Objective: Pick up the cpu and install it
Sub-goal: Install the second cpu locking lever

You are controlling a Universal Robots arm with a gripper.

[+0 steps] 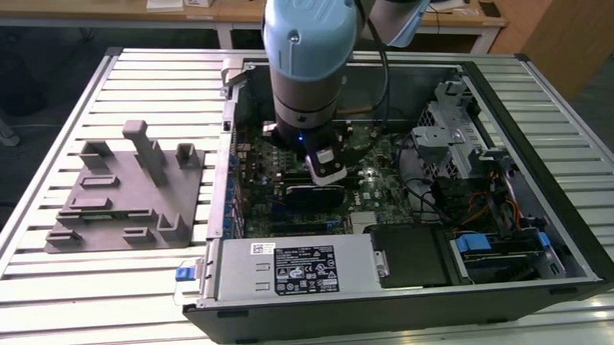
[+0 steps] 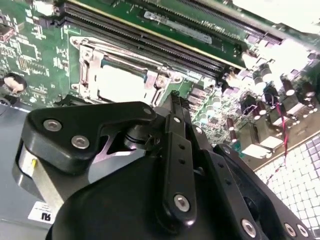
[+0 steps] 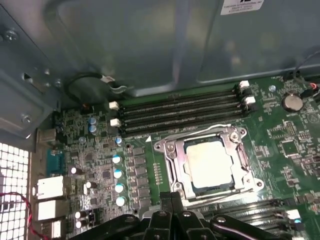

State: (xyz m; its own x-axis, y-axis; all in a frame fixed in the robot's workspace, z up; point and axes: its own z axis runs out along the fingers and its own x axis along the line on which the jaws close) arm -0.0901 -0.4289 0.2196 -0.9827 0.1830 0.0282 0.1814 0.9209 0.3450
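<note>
We're looking down on an open black desktop computer case (image 1: 537, 237) lying on its side on a slatted silver metal table (image 1: 144, 72). The pale blue and grey robot arm (image 1: 305, 65) reaches down at a tilt into the case, over the green motherboard (image 1: 384, 183).

In the first wrist view we see the small flat square cpu with its silvery-grey metal top plate (image 3: 209, 164) lying inside the silver metal socket frame (image 3: 170, 150) on the motherboard, flat and squared to the frame's opening. In the second wrist view we catch the same chip (image 2: 119, 81) within the frame (image 2: 85, 65), partly masked by the gripper's black linkage. Beside the socket run the long black memory slots (image 3: 180, 111), and just beyond them rises the grey metal wall of the case (image 3: 150, 45).

The black two-fingered gripper (image 3: 171, 199) hangs just above the board at the socket's edge. Its fingers (image 3: 166, 201) are pressed together, tips meeting, with nothing between them. So we have the claw clenched on nothing, and the chip apart from it, sitting in the socket.

Off on the exterior view's left, on the table beside the case, stands the grey plastic fixture with upright posts (image 1: 125, 187). At the near end of the case lies the grey power supply box with a black label (image 1: 287, 269).
</note>
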